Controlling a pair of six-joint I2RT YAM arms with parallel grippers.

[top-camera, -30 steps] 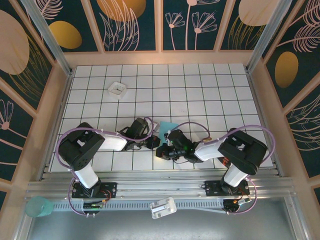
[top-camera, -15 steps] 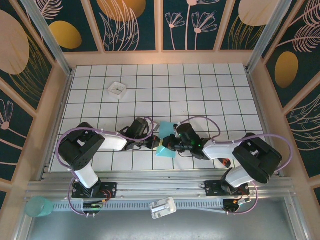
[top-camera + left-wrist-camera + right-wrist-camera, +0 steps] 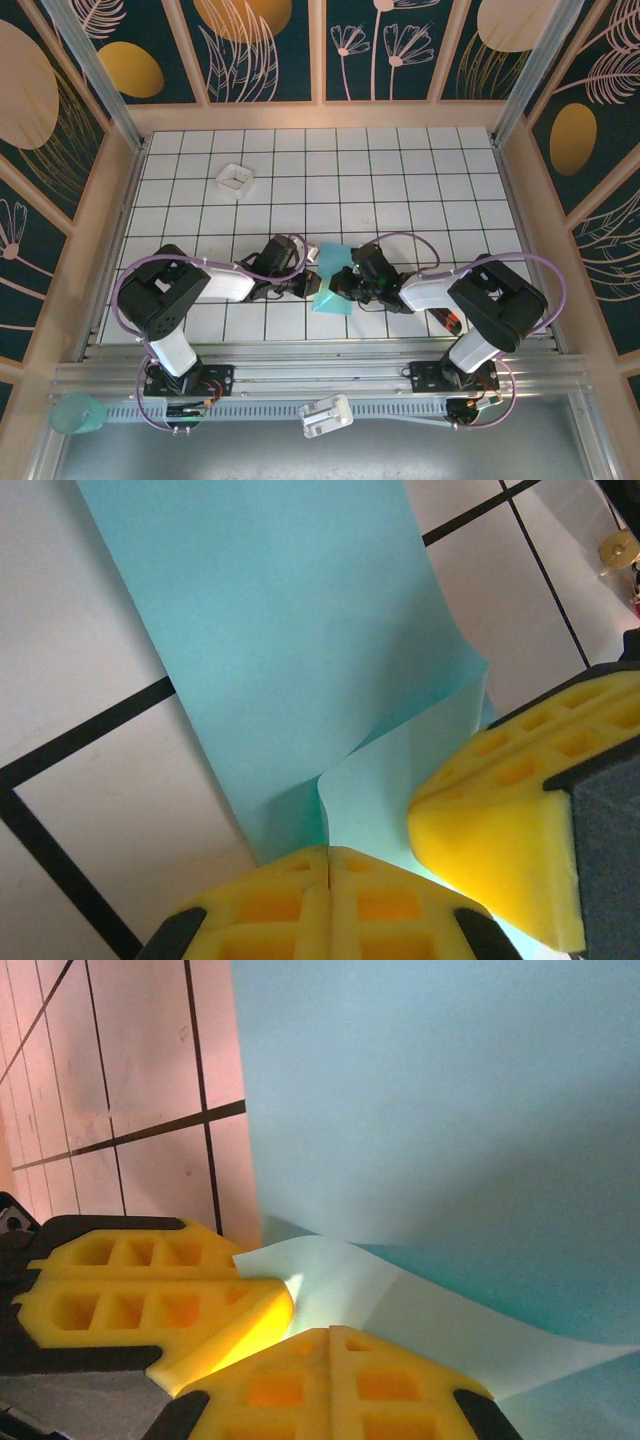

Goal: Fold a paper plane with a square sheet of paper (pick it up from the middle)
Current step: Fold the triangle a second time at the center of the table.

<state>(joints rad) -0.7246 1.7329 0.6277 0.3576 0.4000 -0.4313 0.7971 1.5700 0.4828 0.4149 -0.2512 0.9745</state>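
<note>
Sheet of paper (image 3: 331,303), long axis running near-to-far, middle hidden beneath left jaws and right jaws, both pinching it.

A white surface (image 3: 400,180) ruled with a black grid lies under even light. Behind it and at both its sides stand dark teal panels (image 3: 405,45) with gold ovals and pale line-drawn plants, set in a light wooden frame (image 3: 320,115). Aluminium rails (image 3: 320,378) run along its near edge.
</note>
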